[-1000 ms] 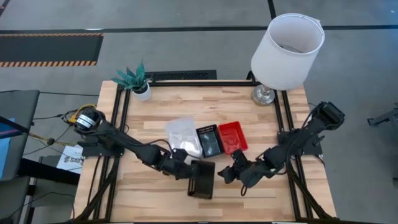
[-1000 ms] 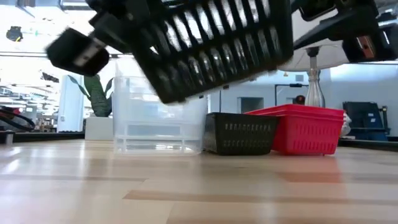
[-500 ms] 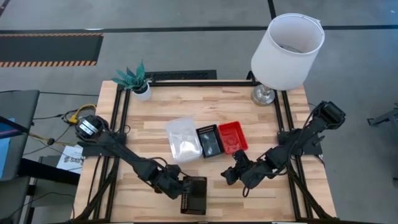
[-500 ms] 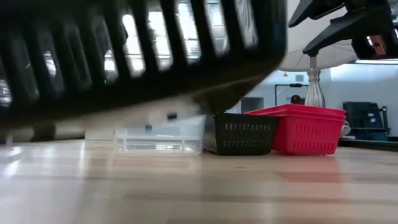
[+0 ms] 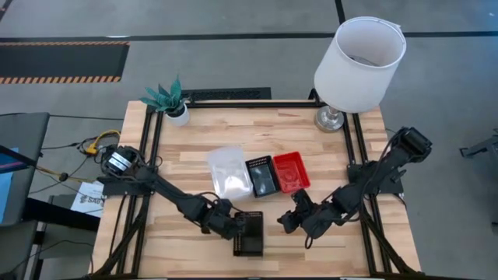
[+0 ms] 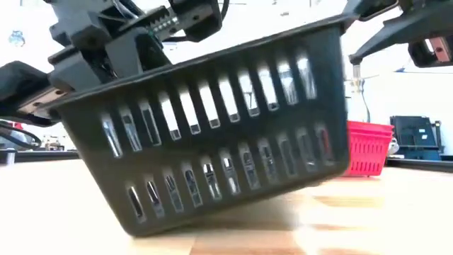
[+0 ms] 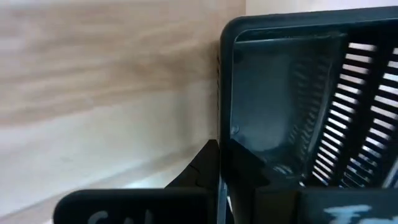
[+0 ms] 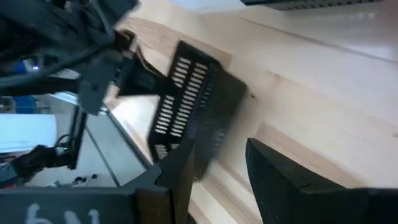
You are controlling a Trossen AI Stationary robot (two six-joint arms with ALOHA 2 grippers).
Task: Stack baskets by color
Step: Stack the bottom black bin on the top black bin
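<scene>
Now the left pincer (image 5: pixel 233 228) is clamping fully shut on the rim of a black basket (image 5: pixel 250 234) and carrying it low over the front edge of the table (image 5: pixel 327 140), just left of the middle. A second ago the same basket was hanging a little farther back and to the right; half a second ago it was swinging forward and leftward, close to the front edge, and it is now coming back a touch to the right. In the low view the basket (image 6: pixel 212 134) is tilting, one lower corner dipping towards the wood; whether it is touching cannot be told. The shift suggests the arm is still turning the basket about rather than delivering it, so this piece is not yet joining its colour.

The right pincer (image 5: pixel 289 220) is hovering near the front edge, right of the middle, its fingers standing well apart and gripping nothing. The carried basket is lying just to its left, apart from it, and is showing ahead of its fingers in the right wrist view.

Further back, around the middle of the table, a clear basket pile (image 5: pixel 228 173), a black basket pile (image 5: pixel 262 176) and a red basket pile (image 5: pixel 292 170) are sitting side by side, the black pile between the other two.
</scene>
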